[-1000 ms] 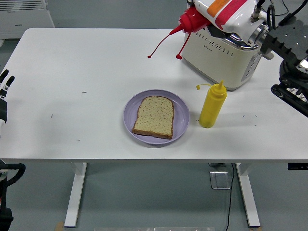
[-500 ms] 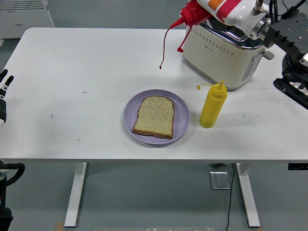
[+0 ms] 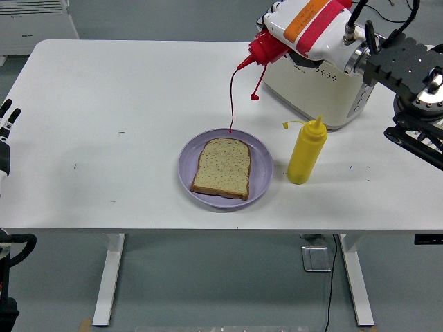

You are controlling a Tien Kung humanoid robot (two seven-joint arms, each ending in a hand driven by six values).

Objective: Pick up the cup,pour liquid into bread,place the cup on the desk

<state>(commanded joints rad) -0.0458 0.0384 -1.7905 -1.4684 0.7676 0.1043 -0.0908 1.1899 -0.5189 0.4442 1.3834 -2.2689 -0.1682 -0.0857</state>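
The right arm [image 3: 408, 76] reaches in high from the right edge; the left hand [image 3: 5, 128] rests at the left edge, fingers relaxed.

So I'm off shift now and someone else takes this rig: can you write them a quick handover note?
Right hand: shut on the red sauce bottle, tipped nozzle-down above the table.
Left hand: resting open at the table's left edge.
Red strand hangs from the nozzle to the purple plate's far rim, just short of the bread.
Yellow bottle stands beside the plate, toaster behind.
Done: pickup.
Left: sauce the bread, set the bottle down.
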